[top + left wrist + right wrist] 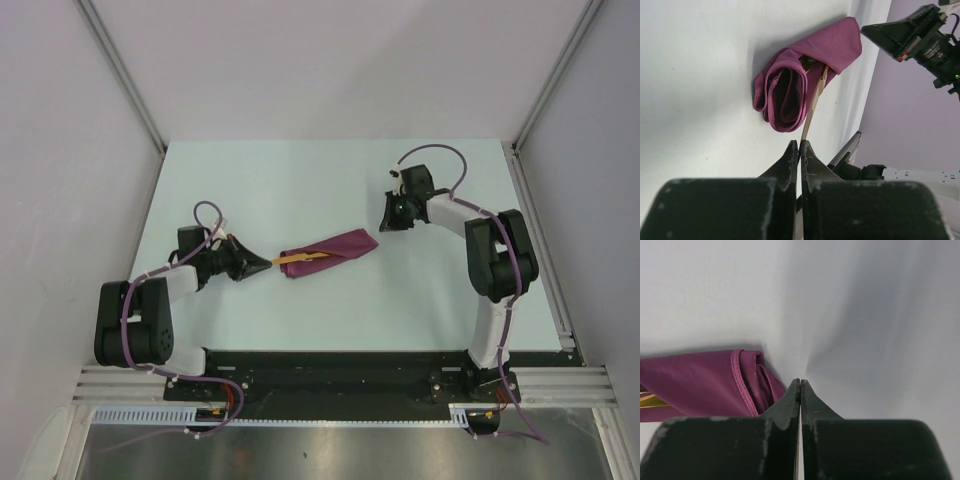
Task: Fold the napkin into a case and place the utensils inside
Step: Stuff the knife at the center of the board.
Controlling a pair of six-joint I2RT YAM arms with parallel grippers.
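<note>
Near the middle of the table (300, 180) lies the case (340, 243), a narrow plum-magenta pocket of folded cloth set on a slant, its open mouth towards the left arm and its closed end towards the right arm; out of that mouth sticks the golden-yellow piece (300, 257), its far part tucked inside the folds and its near end outside on the left; deeper in the mouth the left wrist view shows a dark shape (809, 62), too shadowed to identify. The left gripper (270, 263) sits low just beside the mouth, its fingers pressed together and pinching the bare end of the golden-yellow piece, which runs straight from the fingertips into the pocket. The right gripper (388, 222) is near the closed end of the case, apart from it; its fingers are pressed tight together with nothing between them, and the cloth's rolled hem shows just left of their tips in the right wrist view.
</note>
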